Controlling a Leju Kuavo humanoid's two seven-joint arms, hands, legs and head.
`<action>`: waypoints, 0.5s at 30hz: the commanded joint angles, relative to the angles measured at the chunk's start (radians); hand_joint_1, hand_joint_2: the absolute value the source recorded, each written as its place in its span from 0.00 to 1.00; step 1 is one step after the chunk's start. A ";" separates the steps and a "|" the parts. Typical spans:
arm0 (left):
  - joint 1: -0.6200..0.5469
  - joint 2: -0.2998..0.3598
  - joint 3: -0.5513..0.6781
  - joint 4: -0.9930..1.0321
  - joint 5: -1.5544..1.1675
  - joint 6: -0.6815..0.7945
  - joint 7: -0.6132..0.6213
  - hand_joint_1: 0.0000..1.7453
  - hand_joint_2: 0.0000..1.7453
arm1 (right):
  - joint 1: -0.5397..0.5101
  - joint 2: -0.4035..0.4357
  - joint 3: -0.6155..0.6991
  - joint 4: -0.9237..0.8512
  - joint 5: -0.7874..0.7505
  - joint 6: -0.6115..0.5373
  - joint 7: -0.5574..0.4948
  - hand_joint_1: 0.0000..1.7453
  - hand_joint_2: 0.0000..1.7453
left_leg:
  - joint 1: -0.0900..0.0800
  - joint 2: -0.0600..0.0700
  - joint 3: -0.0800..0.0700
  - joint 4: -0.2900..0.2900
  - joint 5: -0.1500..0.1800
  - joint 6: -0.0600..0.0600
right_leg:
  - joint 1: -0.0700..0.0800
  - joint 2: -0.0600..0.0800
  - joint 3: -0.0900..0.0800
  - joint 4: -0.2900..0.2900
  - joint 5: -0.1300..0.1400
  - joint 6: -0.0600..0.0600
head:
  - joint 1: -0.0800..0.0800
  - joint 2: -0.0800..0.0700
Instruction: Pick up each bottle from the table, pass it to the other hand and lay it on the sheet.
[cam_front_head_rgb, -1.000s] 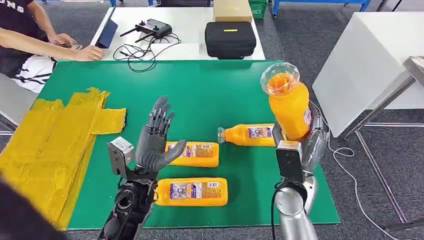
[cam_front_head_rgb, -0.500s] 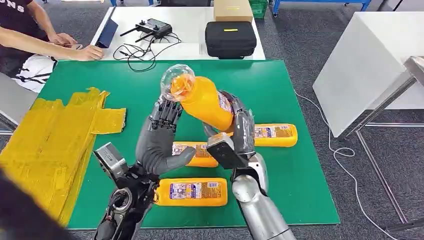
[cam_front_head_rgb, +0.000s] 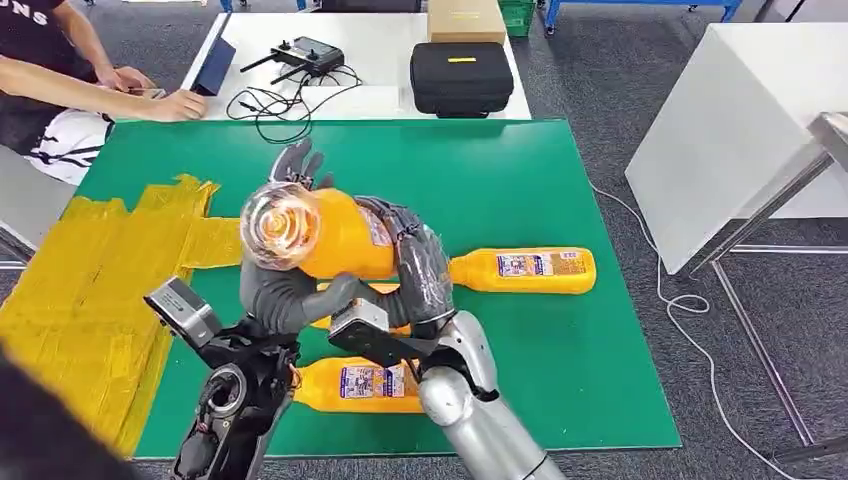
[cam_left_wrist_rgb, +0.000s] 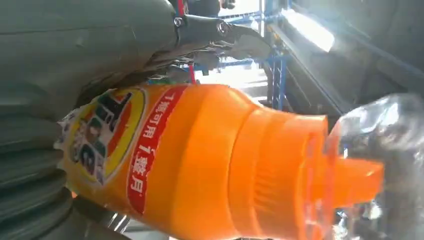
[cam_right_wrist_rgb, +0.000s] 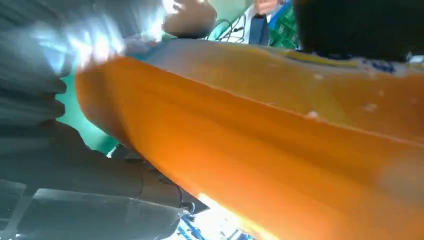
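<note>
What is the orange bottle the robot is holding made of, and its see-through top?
The held bottle looks like smooth, glossy orange plastic; light glints off its side, and a printed label wraps it. Its clear cap seems to be thin transparent plastic, since the orange spout shows through it.

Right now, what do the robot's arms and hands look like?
The right arm is a shiny silver metal tube; the left arm is black and mechanical. Each wrist carries a small grey box. The left hand is dark grey with ribbed, jointed fingers. The right hand is grey too, with dark fingers.
</note>
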 joint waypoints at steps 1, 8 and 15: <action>-0.053 0.026 -0.022 0.096 -0.016 0.036 0.016 0.00 1.00 | 0.000 -0.050 0.174 -0.002 0.034 0.006 -0.013 1.00 1.00 | 0.000 -0.001 0.004 -0.002 0.000 0.000 | 0.000 -0.002 0.004 -0.001 -0.001 0.000 | 0.000 0.000; -0.087 0.020 0.046 0.239 -0.034 0.133 -0.023 0.00 1.00 | 0.073 -0.132 0.242 -0.132 0.050 -0.068 0.003 1.00 1.00 | 0.000 -0.004 0.009 -0.005 0.000 0.000 | 0.000 -0.007 0.010 -0.004 -0.002 0.000 | 0.000 0.000; -0.067 0.001 0.100 0.207 -0.032 0.173 -0.035 1.00 1.00 | 0.068 -0.127 0.233 -0.129 0.062 -0.077 0.034 1.00 1.00 | 0.000 0.000 0.003 -0.002 -0.001 0.000 | 0.000 -0.002 0.003 -0.001 -0.001 0.000 | 0.000 0.000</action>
